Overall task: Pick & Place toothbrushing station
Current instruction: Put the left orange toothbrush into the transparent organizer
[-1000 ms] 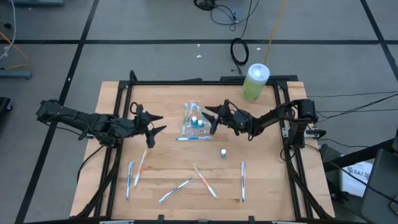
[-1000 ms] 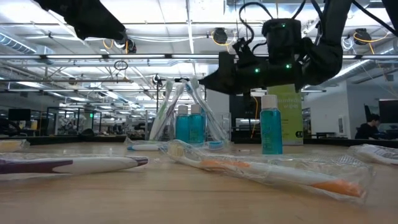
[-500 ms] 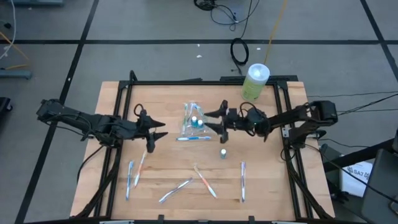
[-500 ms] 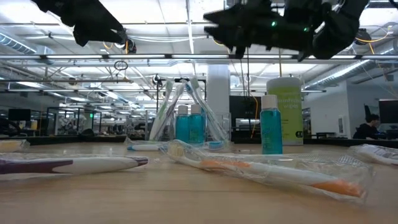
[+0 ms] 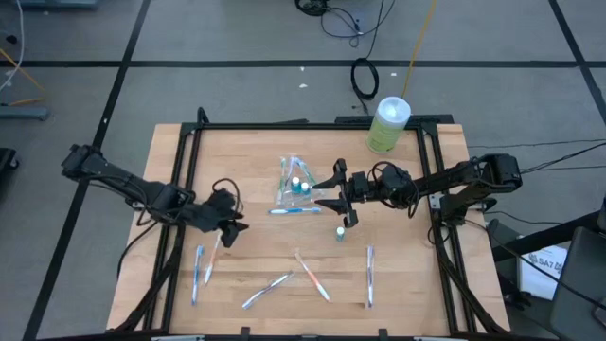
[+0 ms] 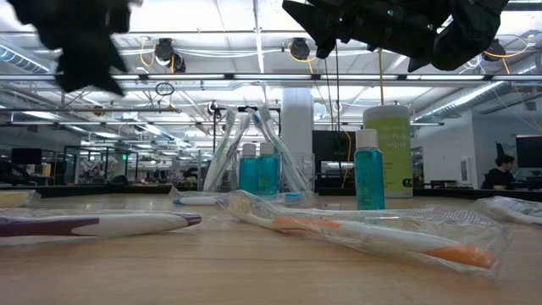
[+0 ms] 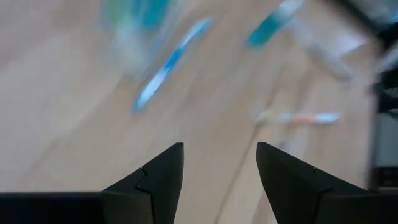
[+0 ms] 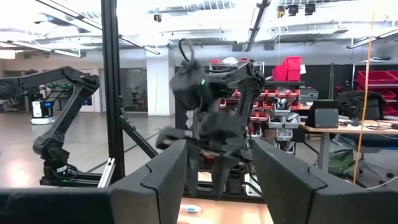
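A small clear cup (image 5: 294, 186) stands at the table's middle, holding toothbrushes and two teal-capped tubes; it also shows in the low view (image 6: 264, 165). A blue toothbrush (image 5: 295, 211) lies just in front of it. One teal-capped tube (image 5: 340, 233) stands alone on its base to the cup's near right. Several wrapped toothbrushes lie flat along the near part of the table, among them one (image 5: 214, 252) below my left gripper. My left gripper (image 5: 230, 230) is open and empty, left of the cup and above the table. My right gripper (image 5: 333, 196) is open and empty, high up to the right of the cup.
A large pale-green canister (image 5: 388, 124) with a white lid stands at the far right corner. A black frame (image 5: 312, 124) runs around the table's edges. Bare wood lies between the cup and the near toothbrushes (image 5: 312, 277).
My left gripper has gone toward the table's near edge and down, tipping toward the table. My right gripper has risen and drawn back a little from the cup toward the right. Nothing on the table has moved.
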### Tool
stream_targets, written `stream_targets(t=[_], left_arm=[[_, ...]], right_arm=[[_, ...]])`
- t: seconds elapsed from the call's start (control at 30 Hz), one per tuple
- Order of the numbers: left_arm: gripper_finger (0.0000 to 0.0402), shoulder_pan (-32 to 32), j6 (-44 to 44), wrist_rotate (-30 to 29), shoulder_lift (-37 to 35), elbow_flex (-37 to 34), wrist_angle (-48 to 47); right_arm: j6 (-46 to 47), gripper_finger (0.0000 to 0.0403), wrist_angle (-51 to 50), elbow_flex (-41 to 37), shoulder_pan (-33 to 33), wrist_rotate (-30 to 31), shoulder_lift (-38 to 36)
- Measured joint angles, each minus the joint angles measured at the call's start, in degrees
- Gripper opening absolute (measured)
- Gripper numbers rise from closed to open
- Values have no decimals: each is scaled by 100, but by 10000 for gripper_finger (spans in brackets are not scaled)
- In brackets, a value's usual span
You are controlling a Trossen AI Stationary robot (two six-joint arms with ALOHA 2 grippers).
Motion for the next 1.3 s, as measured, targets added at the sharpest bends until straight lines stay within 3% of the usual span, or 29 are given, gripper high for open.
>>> stream_targets(t=[0.17,0.3,0.77,0.93,1.3], left_arm=[[209,-198,-2084,78,1,0,-1978],[209,-386,-2996,335,143,-2,-2633],[209,-901,-4106,1365,1271,-2,-2566],[209,-900,-4299,1540,1276,-189,-2266],[209,-735,-4282,1660,947,-1393,-663]], right_arm=[[0,176,-30,0,2,0,0],[0,176,-107,0,2,1,0],[0,176,-404,0,2,2,0],[0,176,-463,0,2,2,0],[-90,176,-428,0,-6,4,0]])
